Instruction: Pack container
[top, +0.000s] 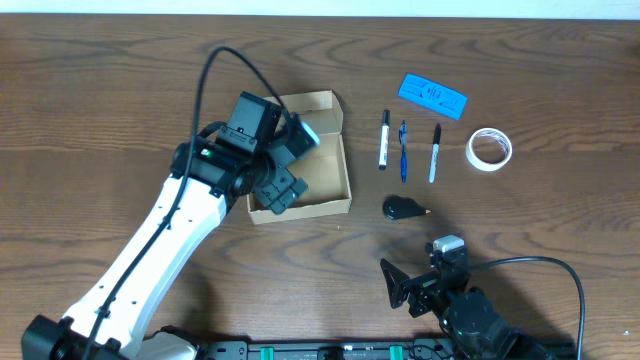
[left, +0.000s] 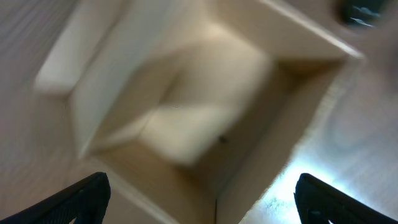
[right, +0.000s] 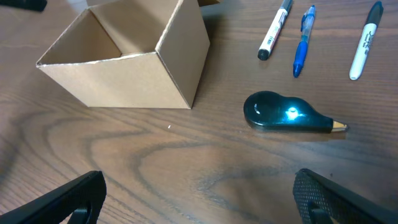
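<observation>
Wood-grain table (top: 120, 60), dark brown, shows in every view. At bottom centre-right of the overhead frame is the right gripper (right: 200, 202), jaws spread wide with nothing between them, low over bare table. Only its own wrist view shows both black fingertips, at the lower corners.

Just above it in the overhead, a dark teal correction-tape dispenser (right: 286, 113) lies flat, tip pointing right. The right wrist view shows a light glare on its body; the overhead does not.

Left of centre is the container (top: 325, 178), a tan cardboard box with an open top and the lid flap folded back toward the upper edge. The left gripper (top: 290, 163) hangs over the box's left half, jaws released wide, holding nothing.

The left wrist view is motion-blurred. It looks straight down into the box at the inner walls and floor, with fingertips at the two lower corners; contents cannot be told. In the overhead the gripper hides part of the interior. The right wrist view gives the box's plain outer side walls, upper left of frame.

Right of the box is a row of three, apart from each other: white marker (top: 384, 140), blue pen (top: 403, 150), second marker (top: 434, 152) with black cap. Further right, a white tape roll (top: 490, 149) lies flat. In the upper right is a tilted blue flat packet (top: 432, 96). Those last two appear only in the overhead.
</observation>
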